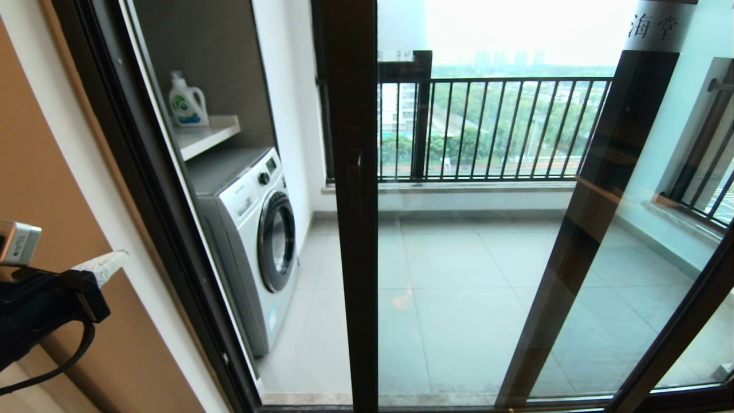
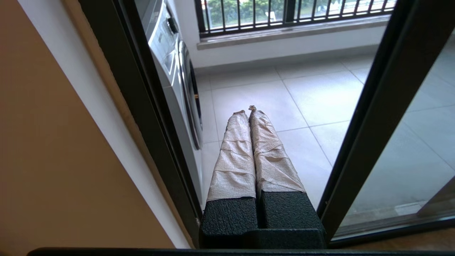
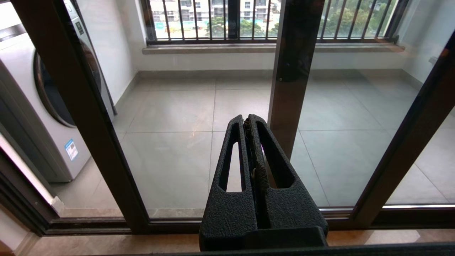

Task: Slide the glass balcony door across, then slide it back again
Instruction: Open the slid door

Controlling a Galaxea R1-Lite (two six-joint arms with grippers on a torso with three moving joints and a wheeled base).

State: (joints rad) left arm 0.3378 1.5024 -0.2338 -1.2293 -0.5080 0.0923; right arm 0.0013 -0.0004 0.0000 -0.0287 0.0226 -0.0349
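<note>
— Two grippers, both pressed together on nothing; which is nearer the door?
— The left gripper (image 2: 249, 111); it points into the gap, the glass balcony door (image 1: 352, 229) just to its right — upright stile; right gripper (image 3: 247, 121) faces glass.

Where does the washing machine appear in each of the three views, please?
Head view: washing machine, left of centre, through the open gap.
Left wrist view: a sliver along the door frame, beyond the left gripper.
Right wrist view: far edge, behind a dark frame.
Shared landmark: the balcony railing.
</note>
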